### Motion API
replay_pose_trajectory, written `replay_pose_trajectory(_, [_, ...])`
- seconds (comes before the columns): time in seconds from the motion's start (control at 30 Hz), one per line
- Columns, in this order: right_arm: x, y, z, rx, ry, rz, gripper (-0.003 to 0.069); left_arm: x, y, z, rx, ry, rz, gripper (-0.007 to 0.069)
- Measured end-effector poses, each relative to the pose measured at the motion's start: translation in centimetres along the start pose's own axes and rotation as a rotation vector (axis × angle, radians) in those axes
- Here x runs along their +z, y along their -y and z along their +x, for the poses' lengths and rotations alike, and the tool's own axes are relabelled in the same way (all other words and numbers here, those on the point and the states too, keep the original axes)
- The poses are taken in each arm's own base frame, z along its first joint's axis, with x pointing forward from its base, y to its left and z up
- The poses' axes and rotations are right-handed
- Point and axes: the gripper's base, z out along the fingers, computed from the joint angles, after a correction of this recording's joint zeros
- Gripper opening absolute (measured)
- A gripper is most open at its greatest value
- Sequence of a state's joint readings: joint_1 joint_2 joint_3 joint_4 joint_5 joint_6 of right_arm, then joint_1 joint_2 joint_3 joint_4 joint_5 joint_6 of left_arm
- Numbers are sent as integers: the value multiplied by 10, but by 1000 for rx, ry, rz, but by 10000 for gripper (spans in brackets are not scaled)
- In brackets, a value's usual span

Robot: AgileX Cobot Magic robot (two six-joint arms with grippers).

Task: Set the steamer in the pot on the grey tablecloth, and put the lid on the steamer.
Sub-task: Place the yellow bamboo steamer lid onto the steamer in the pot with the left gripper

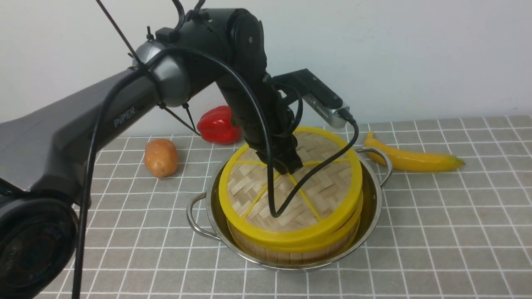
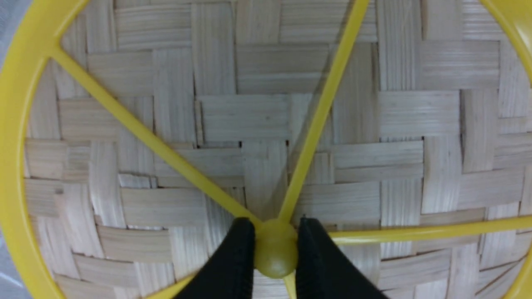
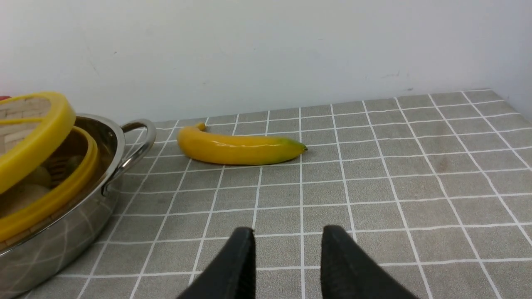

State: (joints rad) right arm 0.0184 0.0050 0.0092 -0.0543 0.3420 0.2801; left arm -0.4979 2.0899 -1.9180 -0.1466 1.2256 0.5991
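The shiny pot (image 1: 373,205) stands on the grey tablecloth (image 1: 436,228) with the bamboo steamer (image 1: 291,253) inside it. The woven lid (image 1: 328,187) lies tilted over the steamer: its near edge sits on the steamer's yellow rim and its far edge is raised. My left gripper (image 1: 286,166) comes down on the lid's middle. In the left wrist view that gripper (image 2: 274,220) is shut on the lid's (image 2: 249,116) yellow knob (image 2: 275,253). My right gripper (image 3: 289,229) is open and empty over bare cloth, to the right of the pot (image 3: 83,216), lid (image 3: 45,133) and steamer (image 3: 62,187).
A potato (image 1: 161,158) and a red bell pepper (image 1: 218,124) lie behind and left of the pot. A banana (image 1: 411,158) lies just right of the pot's far handle and shows as the banana (image 3: 237,147) ahead of my right gripper. A white wall closes the back.
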Motion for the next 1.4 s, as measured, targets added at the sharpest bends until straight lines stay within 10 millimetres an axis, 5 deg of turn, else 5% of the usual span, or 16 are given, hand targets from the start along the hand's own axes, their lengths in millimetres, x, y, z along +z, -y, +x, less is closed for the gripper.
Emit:
replay_pose_trajectory(0.7, [0,0,0,0,0,0,243,-3,6,-18,-17,-2,-93,116])
replay_pose_trajectory(1.0, [0,0,0,0,0,0,243,-1,30,-31,-46,3,-91,116])
replay_pose_trajectory(1.4, [0,0,0,0,0,0,243,-38,34,-27,-94,55,-155,116])
